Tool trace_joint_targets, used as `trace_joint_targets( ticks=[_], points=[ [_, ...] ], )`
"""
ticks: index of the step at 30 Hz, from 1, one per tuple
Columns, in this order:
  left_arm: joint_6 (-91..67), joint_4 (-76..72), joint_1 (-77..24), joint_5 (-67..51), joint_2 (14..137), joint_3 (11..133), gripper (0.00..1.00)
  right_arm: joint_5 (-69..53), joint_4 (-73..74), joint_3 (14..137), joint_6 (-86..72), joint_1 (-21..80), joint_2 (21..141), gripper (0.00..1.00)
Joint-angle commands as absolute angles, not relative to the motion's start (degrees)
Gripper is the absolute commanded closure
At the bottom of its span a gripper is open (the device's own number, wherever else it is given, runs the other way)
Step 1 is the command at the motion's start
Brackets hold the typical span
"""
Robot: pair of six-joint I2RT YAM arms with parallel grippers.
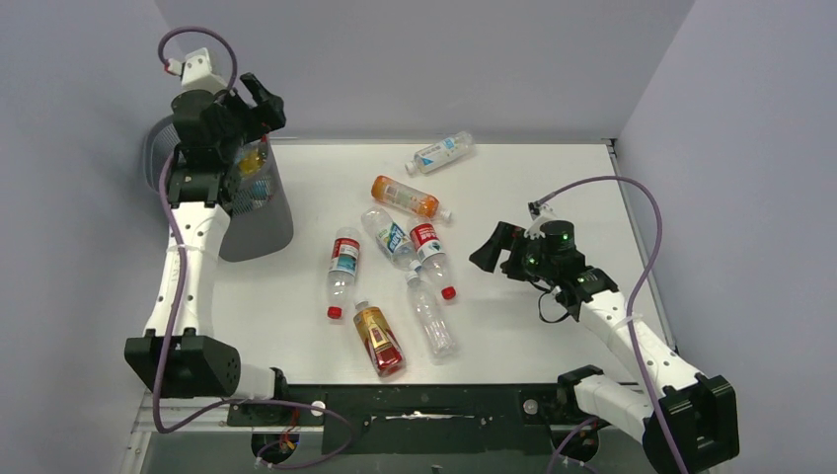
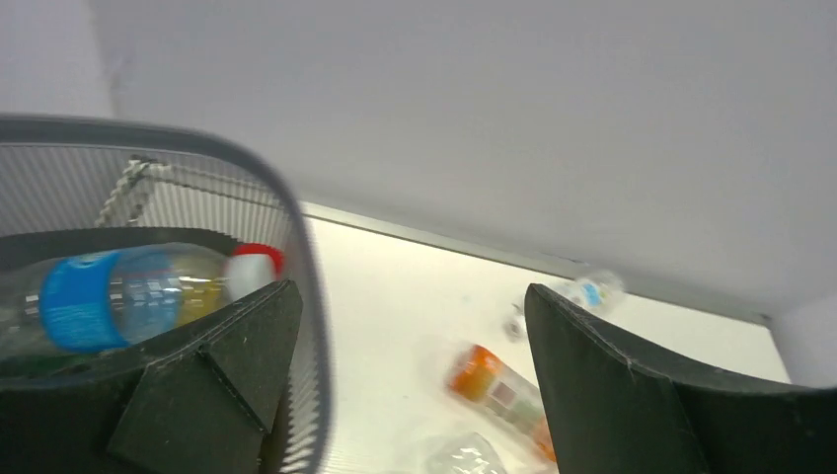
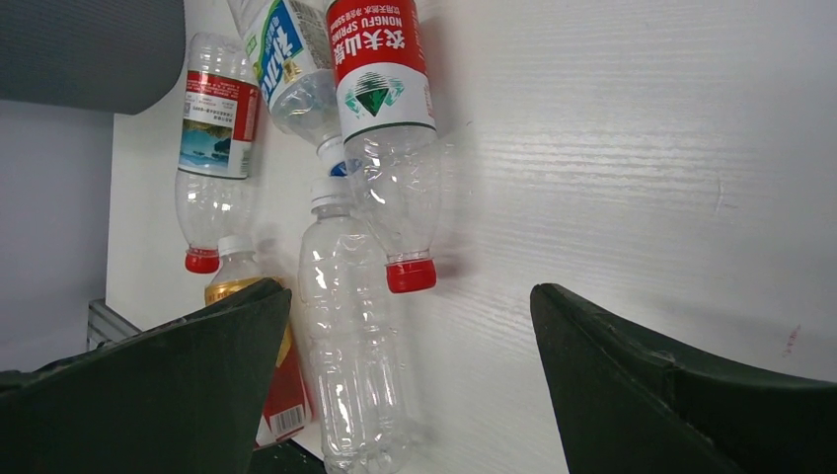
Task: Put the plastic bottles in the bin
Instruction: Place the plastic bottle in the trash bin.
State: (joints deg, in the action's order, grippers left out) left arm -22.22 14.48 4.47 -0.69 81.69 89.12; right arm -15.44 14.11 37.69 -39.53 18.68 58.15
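Observation:
The dark wire-mesh bin [image 1: 265, 219] stands at the table's back left and holds several bottles, one with a blue label [image 2: 109, 296]. My left gripper [image 1: 259, 104] is open and empty above the bin's rim [image 2: 306, 296]. Several bottles lie on the table: a clear one at the back [image 1: 441, 152], an orange one [image 1: 405, 197], a blue-labelled one [image 1: 388, 237], a red-labelled one [image 1: 431, 257], a red-capped one [image 1: 342, 272], a plain clear one [image 1: 429, 316] and an amber one [image 1: 378, 339]. My right gripper [image 1: 494, 247] is open and empty, right of the red-labelled bottle [image 3: 380, 89].
Grey walls close the table at the back and on both sides. Bare white table [image 1: 553, 178] lies to the right of the bottles and along the back. In the left wrist view the orange bottle [image 2: 494, 390] lies between the fingers, far below.

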Motion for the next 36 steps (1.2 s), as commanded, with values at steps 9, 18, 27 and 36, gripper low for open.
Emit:
trace_joint_targets(
  ticks=[9,18,27,36],
  points=[
    [-20.1,15.9,-12.6,-0.2,76.4,88.5,0.16,-15.0,7.2,38.3,-39.3,23.3,65.1,0.05],
    [-21.1,14.1,-18.9,-0.1,75.6,81.6,0.15,-13.7,3.8,40.8,-38.2,30.5,76.4,0.13],
    [-22.6,12.7,-24.9,-0.1,75.3,74.5,0.15,-13.3,1.7,43.1,-37.7,35.1,83.7,0.22],
    [-24.0,11.9,-28.4,0.3,74.6,69.5,0.15,-13.2,0.7,43.9,-37.4,36.4,87.1,0.38]
  ],
)
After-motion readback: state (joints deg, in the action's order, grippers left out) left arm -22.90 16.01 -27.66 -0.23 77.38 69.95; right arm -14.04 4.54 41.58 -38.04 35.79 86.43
